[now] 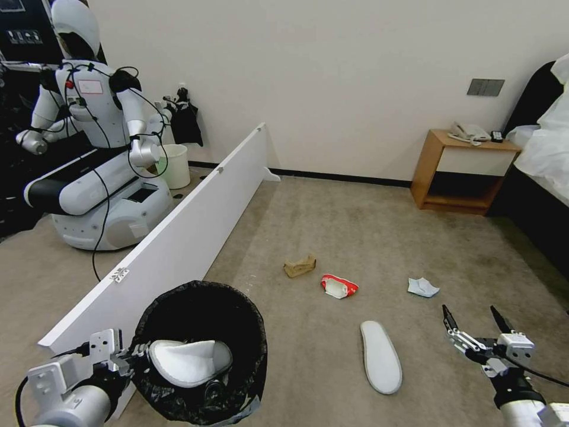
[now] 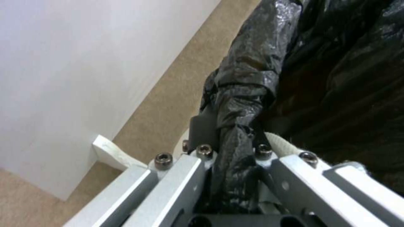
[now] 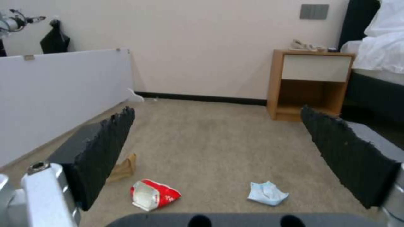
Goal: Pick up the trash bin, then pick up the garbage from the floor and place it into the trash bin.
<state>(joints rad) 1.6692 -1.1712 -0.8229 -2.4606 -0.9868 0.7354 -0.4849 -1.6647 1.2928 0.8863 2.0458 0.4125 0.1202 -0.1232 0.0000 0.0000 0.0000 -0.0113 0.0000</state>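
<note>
A: Begin at your left gripper. How does it stand?

B: It is clamped on the left rim of the trash bin, low at your left. In the left wrist view the left gripper pinches a bunched fold of the crinkled black bag between its fingers.

A: And what does the trash bin hold?

B: One white slipper, lying toe-up against the inner wall just beside the clamped rim. The bag is glossy and creased.

A: Now your right gripper.

B: Its fingers are spread apart and hold nothing; it hovers above the carpet at your right. The right wrist view looks out between the two dark pads.

A: What lies on the floor?

B: A second white slipper, sole up, near the right gripper. Farther out: a pale blue mask, a red-white packet, and a brown paper scrap, each apart from the others. A white board stands on edge beside the bin.
</note>
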